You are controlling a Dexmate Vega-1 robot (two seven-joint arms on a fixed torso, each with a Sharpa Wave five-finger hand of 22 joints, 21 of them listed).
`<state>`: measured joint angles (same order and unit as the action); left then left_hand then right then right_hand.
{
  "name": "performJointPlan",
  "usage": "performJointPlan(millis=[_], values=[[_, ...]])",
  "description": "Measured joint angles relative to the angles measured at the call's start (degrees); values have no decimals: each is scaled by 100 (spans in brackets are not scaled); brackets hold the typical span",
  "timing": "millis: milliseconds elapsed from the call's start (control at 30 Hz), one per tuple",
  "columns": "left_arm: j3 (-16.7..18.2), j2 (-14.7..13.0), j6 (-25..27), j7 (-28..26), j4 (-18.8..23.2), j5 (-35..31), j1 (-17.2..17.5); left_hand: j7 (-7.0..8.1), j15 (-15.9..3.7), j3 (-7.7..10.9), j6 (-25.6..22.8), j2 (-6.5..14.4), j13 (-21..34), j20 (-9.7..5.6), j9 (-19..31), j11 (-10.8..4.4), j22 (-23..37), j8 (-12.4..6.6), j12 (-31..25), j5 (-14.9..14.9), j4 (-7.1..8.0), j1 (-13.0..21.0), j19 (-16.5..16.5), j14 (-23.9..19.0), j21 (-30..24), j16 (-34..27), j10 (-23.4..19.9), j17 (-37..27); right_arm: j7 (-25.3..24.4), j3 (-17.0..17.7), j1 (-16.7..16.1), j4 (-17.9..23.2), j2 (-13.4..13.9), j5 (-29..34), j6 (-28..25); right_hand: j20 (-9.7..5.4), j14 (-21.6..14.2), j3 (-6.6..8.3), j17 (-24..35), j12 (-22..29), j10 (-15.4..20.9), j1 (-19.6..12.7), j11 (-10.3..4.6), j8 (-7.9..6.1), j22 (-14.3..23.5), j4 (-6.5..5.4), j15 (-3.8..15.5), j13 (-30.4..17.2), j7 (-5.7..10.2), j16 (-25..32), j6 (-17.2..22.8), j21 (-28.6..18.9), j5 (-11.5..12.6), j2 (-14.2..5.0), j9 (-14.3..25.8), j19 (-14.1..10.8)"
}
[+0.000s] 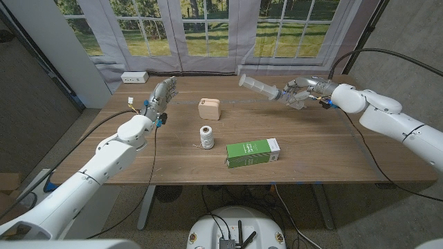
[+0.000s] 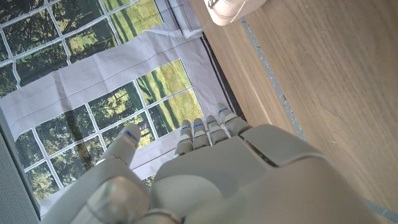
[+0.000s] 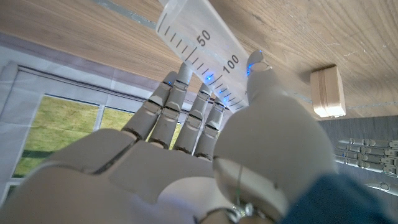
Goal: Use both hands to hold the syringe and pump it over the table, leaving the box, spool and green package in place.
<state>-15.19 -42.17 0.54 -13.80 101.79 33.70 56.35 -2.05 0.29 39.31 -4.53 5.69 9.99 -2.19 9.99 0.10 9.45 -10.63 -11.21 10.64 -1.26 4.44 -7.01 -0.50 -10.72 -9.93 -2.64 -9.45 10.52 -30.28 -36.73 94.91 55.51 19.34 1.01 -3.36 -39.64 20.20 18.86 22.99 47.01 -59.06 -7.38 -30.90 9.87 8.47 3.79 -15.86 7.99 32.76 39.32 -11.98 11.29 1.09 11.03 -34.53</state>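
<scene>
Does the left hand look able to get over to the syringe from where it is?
Probably yes. The left hand is empty and raised; the syringe, held up by the right hand, sits higher than the box and to its right, so nothing blocks the path.

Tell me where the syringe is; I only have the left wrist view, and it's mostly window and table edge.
Observer: The right robot hand holds the syringe in the air over the far edge of the table, with the plunger end pointing toward your left robot hand.
Operator: Where on the barrel is the grip?
Observer: The right wrist view shows the fingers on it by the 100 mark.
Operator: Is anything between my left robot hand and the syringe?
Observer: The tan box stands on the table roughly between them, lower than the syringe.
</scene>
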Motion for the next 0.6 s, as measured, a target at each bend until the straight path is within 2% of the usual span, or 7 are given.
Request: performJointPlan(millis=[367, 600], values=[[-37, -269, 354, 43, 415, -212, -142, -21, 0, 0, -20, 0, 0, 7, 0, 0, 0, 0, 0, 0, 0, 0, 7, 0, 0, 0, 0, 0, -147, 59, -193, 345, -153, -396, -621, 42, 0, -16, 2, -23, -1, 0, -1, 48, 1, -15, 0, -41, 0, -40, 0, 0, -3, 0, -27, -42], [-38, -495, 658, 166, 696, -283, -255, -21, 0, 0, -20, -17, 0, 7, 0, 42, 0, 0, 23, 0, 0, -63, 7, -1, 0, 0, 43, 0, -319, 54, -271, 471, -281, -601, -914, 9, -63, -39, 12, -30, -1, 0, -1, 69, 0, -23, 1, -46, 1, -45, 0, 0, 20, 0, -26, -74]])
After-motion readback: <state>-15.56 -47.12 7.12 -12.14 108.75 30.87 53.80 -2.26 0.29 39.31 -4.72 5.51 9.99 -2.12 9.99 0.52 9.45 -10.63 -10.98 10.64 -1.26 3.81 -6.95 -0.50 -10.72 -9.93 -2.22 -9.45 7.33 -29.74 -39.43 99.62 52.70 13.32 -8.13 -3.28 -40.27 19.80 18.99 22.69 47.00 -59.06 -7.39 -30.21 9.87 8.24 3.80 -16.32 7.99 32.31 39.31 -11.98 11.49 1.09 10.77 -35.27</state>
